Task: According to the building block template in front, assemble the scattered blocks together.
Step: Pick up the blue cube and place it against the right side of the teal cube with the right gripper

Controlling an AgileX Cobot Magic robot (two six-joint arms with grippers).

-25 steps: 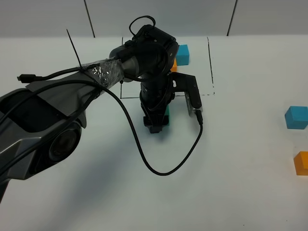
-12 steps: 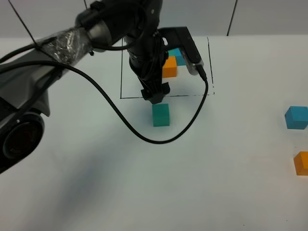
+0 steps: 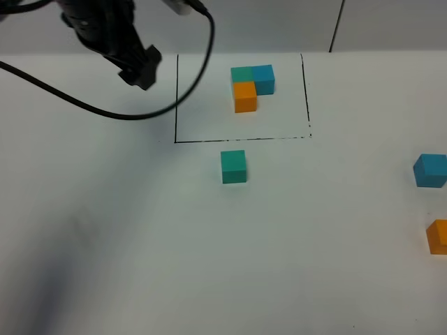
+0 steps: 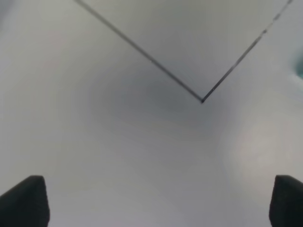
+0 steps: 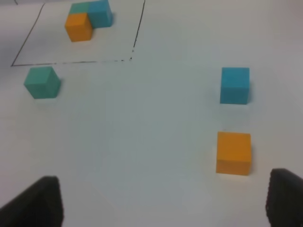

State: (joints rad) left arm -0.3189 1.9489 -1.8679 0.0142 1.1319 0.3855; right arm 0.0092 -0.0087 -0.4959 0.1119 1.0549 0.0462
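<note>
The high exterior camera looks down on the desk (image 3: 140, 244) around the building block template (image 3: 251, 86), the right wrist camera sees that same template obliquely from lower and well back, and the left wrist camera looks close down on one corner of its black frame (image 4: 202, 100).

The white table (image 3: 140, 244) bears a thin black drawn rectangle (image 3: 241, 139) toward its far side. Inside the frame lies the building block template (image 3: 246, 85): teal and blue cubes side by side, with an orange one joined in front of the teal. Just outside the frame's near line sits a loose teal cube (image 3: 233, 167). Well apart, at the right edge, lie a blue cube (image 3: 429, 170) and, nearer the camera, an orange cube (image 3: 438, 236).
</note>
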